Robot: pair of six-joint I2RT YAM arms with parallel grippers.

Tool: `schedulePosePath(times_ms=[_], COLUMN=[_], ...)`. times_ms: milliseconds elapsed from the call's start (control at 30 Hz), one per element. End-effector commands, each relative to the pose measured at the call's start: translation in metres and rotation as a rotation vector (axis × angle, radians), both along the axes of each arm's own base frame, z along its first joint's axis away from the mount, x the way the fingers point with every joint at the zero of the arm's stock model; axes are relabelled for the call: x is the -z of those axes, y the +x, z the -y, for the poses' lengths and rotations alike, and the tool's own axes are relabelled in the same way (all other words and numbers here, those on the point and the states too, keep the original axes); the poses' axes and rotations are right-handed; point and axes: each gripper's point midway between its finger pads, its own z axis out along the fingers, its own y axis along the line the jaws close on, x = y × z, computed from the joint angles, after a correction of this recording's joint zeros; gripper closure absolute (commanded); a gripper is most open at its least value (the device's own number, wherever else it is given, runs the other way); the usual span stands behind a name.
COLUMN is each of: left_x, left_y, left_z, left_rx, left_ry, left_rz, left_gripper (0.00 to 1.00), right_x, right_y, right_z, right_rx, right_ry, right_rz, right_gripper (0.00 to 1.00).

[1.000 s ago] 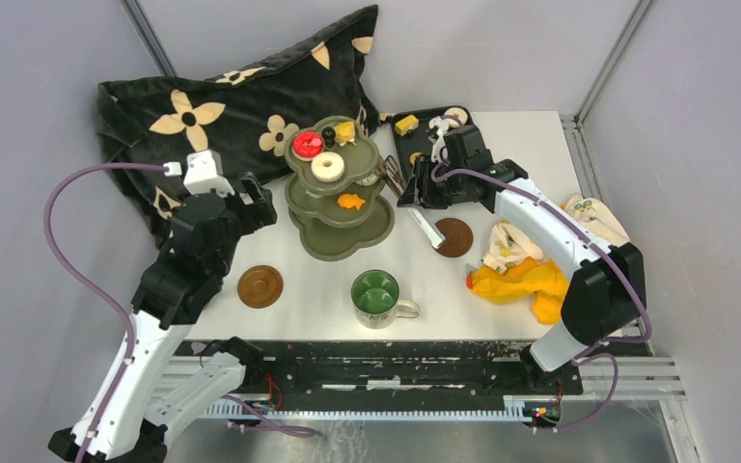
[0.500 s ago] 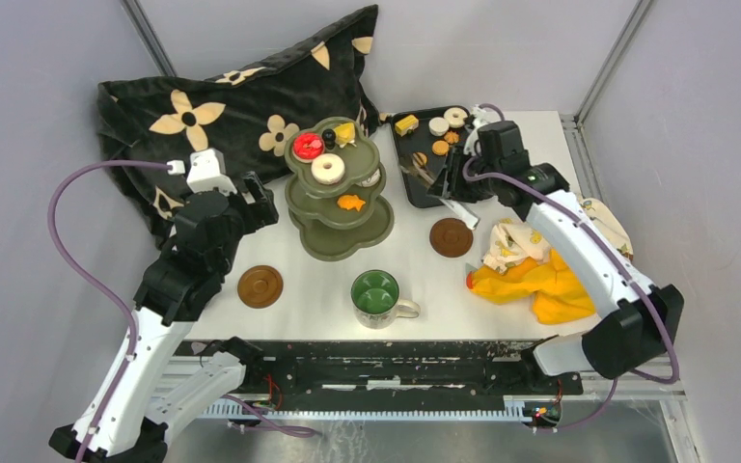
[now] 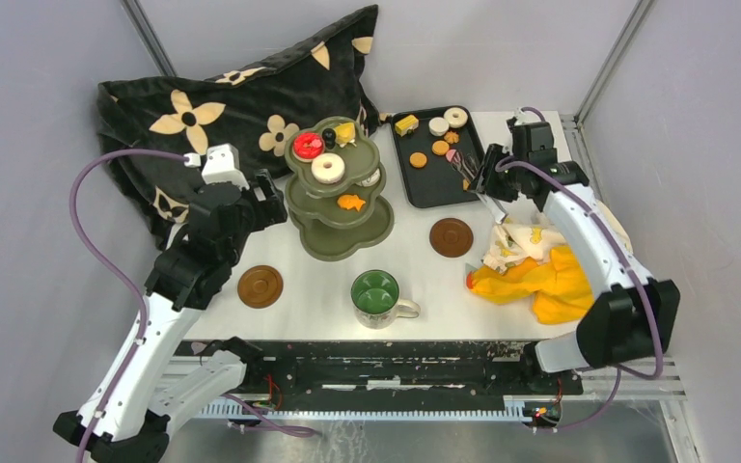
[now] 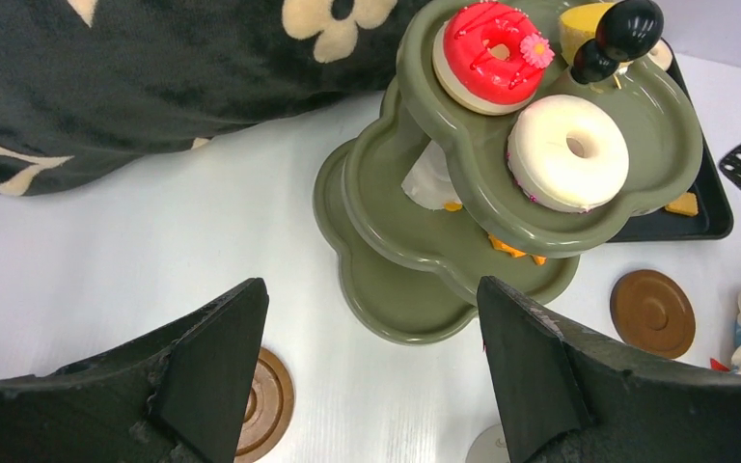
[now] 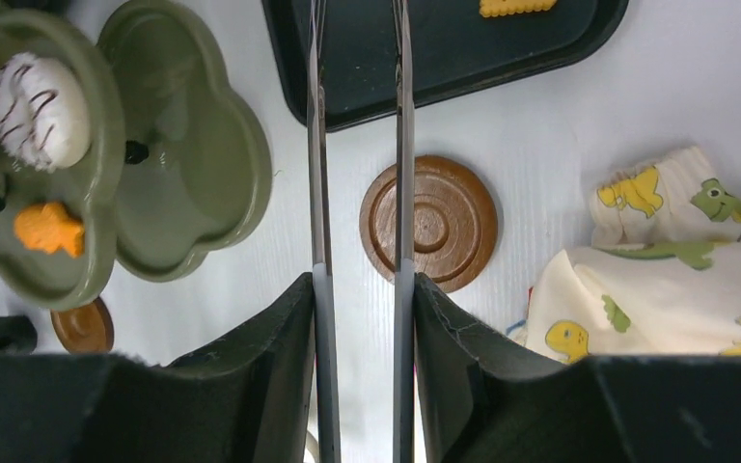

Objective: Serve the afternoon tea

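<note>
Green-lined mug (image 3: 376, 294) points its handle rightward; right gripper (image 5: 359, 289) clamps metal tongs (image 5: 316, 193), left gripper (image 4: 367, 289) gapes.

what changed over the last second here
The right gripper, shut on the metal tongs, swung rightward from the left side of the black tray to its right edge, uncovering the pastries there. The left gripper, open, edged slightly toward the tiered stand. Nothing was picked up or released. Stand, mug, saucers and yellow cloth stayed put.
</note>
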Motion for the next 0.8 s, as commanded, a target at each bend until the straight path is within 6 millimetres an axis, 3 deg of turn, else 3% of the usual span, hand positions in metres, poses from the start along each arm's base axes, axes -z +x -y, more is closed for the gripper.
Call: schedulePosePath(times_ms=[0, 433, 767], left_x=[-0.027, -0.035, -0.035], left_y=[0.005, 0.016, 0.032], left_z=[0.004, -0.008, -0.007], left_rx=[-0.001, -0.059, -0.077], left_ry=[-0.058, 0.022, 0.062], left_rz=[0.065, 0.093, 0.099], left_gripper=[0.14, 0.14, 0.14], right_x=[-0.008, 0.016, 0.043], right_y=[0.049, 0.158, 0.214], right_z=[-0.006, 0.009, 0.019], right_rx=[-0.007, 0.150, 0.276], right_ry=[0.088, 0.160, 0.270], right_rz=[0.069, 0.060, 0.044], right_gripper=[0.57, 0.54, 0.53])
